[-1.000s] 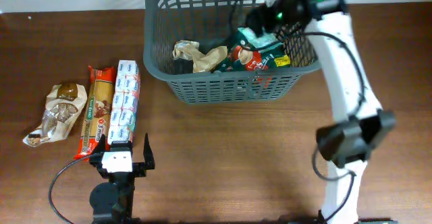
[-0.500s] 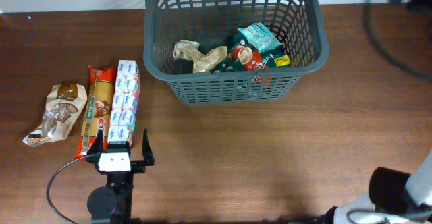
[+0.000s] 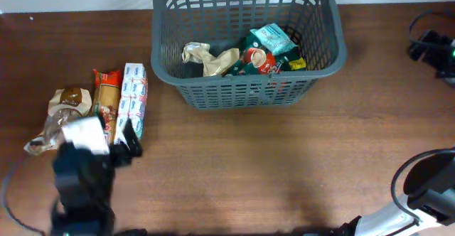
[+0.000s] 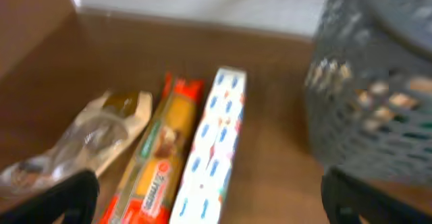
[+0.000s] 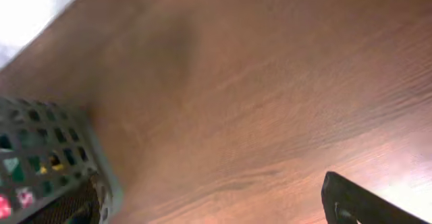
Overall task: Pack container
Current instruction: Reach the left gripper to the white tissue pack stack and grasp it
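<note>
The dark grey basket [image 3: 245,92] stands at the back centre and holds a crumpled beige packet [image 3: 206,57], a green-red packet [image 3: 257,60] and a teal packet [image 3: 274,38]. On the table to its left lie a blue-white packet [image 3: 134,97], a pasta packet [image 3: 106,101] and a clear bag of brown pieces [image 3: 65,104]. My left gripper [image 3: 121,145] is open and empty over their near ends. In the left wrist view the gripper [image 4: 209,207] spans the blue-white packet [image 4: 212,143] and the pasta packet [image 4: 158,156]. My right gripper [image 3: 430,47] is open and empty at the far right.
The right wrist view shows bare brown table [image 5: 256,102], the basket's corner [image 5: 50,150] at the left and one dark finger at the lower right. The left wrist view shows the basket wall [image 4: 374,82] to the right and the clear bag [image 4: 88,140] at the left.
The right arm left the basket and swung out to the far right edge. The left arm moved left and forward over the near ends of the packets.
</note>
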`<state>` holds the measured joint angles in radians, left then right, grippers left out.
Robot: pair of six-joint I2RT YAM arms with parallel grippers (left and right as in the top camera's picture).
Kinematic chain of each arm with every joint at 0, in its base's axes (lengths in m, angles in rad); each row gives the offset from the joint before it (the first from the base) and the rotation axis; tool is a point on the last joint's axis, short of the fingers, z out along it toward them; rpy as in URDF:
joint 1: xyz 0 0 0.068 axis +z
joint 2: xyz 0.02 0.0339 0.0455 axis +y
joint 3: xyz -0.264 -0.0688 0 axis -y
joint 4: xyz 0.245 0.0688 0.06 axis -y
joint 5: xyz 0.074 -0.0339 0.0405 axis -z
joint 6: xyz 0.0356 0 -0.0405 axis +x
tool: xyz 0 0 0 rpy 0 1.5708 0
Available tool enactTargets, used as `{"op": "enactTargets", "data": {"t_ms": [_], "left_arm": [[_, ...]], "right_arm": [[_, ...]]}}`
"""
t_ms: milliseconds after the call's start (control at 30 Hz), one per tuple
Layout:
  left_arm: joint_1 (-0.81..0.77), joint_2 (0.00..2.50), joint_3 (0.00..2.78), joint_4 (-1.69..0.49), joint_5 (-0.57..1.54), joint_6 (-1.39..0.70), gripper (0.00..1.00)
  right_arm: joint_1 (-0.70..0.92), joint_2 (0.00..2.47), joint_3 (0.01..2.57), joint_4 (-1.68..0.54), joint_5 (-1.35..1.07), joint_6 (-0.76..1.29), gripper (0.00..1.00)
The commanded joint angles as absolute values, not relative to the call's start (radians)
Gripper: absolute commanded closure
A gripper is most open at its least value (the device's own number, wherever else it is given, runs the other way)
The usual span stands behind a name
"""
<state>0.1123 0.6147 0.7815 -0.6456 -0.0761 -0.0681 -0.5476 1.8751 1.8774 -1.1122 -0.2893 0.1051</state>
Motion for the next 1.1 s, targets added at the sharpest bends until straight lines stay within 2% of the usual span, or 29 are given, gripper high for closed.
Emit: {"op": "enactTargets", "data": {"t_ms": [0, 100, 267, 367, 500, 567, 600, 633, 967, 1067], "left_arm": [[0.195, 0.95, 1.046, -0.784, -0.016, 0.005, 0.01], [0.249, 1.193, 1.272, -0.907, -0.018, 0.004, 0.01], [0.261, 1.382, 1.434, -0.955, -0.003, 0.005, 0.01], [0.261, 1.456, 1.446, -0.957, 0.005, 0.042, 0.01], [0.261, 1.593, 1.446, -1.024, 0.034, 0.109, 0.1], [0.26, 1.667, 1.446, -1.054, 0.054, 0.145, 0.11], [0.26, 1.702, 1.446, -1.064, 0.061, 0.16, 0.16], [0.26, 1.73, 1.446, -1.065, 0.064, 0.166, 0.18], [0.233, 1.926, 1.446, -1.044, 0.036, 0.294, 0.17], [0.215, 1.951, 1.446, -1.039, 0.029, 0.334, 0.23]], "right_arm": [[-0.543, 1.86, 1.809, -1.081, -0.31, 0.121, 0.01], [-0.543, 1.86, 1.777, -1.081, -0.31, 0.122, 0.01], [-0.543, 1.86, 1.774, -1.083, -0.31, 0.121, 0.01], [-0.543, 1.86, 1.774, -1.083, -0.31, 0.121, 0.01], [-0.544, 1.86, 1.774, -1.083, -0.31, 0.121, 0.01], [-0.544, 1.86, 1.774, -1.083, -0.31, 0.121, 0.01], [-0.544, 1.86, 1.774, -1.083, -0.31, 0.121, 0.01], [-0.544, 1.86, 1.774, -1.084, -0.31, 0.121, 0.01], [-0.544, 1.86, 1.774, -1.084, -0.31, 0.121, 0.01], [-0.544, 1.86, 1.774, -1.083, -0.31, 0.121, 0.01]]}}
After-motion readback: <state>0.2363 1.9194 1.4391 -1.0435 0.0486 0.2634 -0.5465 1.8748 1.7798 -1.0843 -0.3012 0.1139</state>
